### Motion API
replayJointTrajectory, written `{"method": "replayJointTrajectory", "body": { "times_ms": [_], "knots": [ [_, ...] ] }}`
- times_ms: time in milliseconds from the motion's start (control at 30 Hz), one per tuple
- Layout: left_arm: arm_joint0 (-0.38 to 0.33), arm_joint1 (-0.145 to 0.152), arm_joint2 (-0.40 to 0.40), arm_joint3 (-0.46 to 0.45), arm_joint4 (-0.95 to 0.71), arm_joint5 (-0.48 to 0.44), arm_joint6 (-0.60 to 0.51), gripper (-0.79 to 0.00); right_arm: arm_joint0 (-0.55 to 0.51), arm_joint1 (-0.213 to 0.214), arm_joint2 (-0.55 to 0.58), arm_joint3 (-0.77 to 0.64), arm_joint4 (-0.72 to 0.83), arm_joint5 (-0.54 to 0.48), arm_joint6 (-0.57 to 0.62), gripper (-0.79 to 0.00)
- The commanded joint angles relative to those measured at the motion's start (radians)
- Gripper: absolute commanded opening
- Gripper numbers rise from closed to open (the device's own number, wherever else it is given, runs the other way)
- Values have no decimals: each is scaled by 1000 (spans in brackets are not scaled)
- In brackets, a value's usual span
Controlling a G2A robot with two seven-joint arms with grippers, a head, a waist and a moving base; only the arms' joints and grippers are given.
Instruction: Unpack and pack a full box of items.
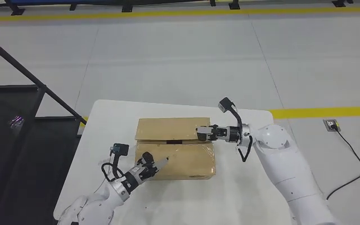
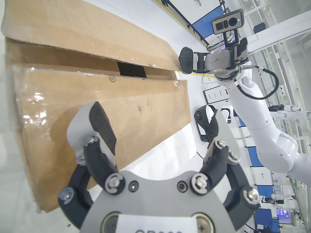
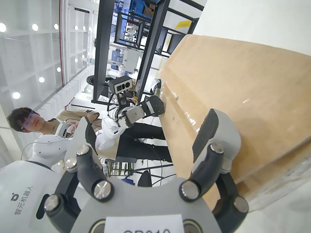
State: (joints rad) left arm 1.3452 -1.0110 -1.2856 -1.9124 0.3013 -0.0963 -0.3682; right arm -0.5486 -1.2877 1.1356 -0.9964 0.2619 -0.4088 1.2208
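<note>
Cardboard box [image 1: 175,147] sits on the tabletop [image 1: 112,129], flaps nearly closed. Left end effector [image 2: 155,117] hangs released over the near flap, right end effector [image 3: 148,122] released too, by the far flap's end.

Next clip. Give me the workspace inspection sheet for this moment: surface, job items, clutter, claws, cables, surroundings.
Surface: white round-cornered table, carrying the box.
Job's things: brown cardboard box, top flaps down, a dark gap at their seam; contents hidden.
Clutter: nothing seen.
Claws: left claw open over the near flap; right claw open at one end of the seam.
Cables: black loop at each wrist; black lead from a floor socket.
Surroundings: grey floor, yellow line, black frame.
</note>
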Motion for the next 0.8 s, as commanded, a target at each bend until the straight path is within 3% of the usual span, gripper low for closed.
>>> {"method": "replayJointTrajectory", "body": {
  "times_ms": [0, 167, 467, 767],
  "knots": [
    [-1, -2, 3, 0, 7, 8, 7, 0, -2, 1, -7, 0, -10, 14, 2, 0],
    [18, -5, -39, 1, -3, 25, 77, 0, -14, 2, -24, 3, -23, 35, -10, 0],
    [148, -6, -242, 32, -147, 97, 226, 0, -25, 4, -41, 8, -24, 36, -21, 0],
    [152, -5, -247, 31, -148, 97, 223, 0, -25, 4, -43, 9, -23, 39, -24, 0]
  ]
}}
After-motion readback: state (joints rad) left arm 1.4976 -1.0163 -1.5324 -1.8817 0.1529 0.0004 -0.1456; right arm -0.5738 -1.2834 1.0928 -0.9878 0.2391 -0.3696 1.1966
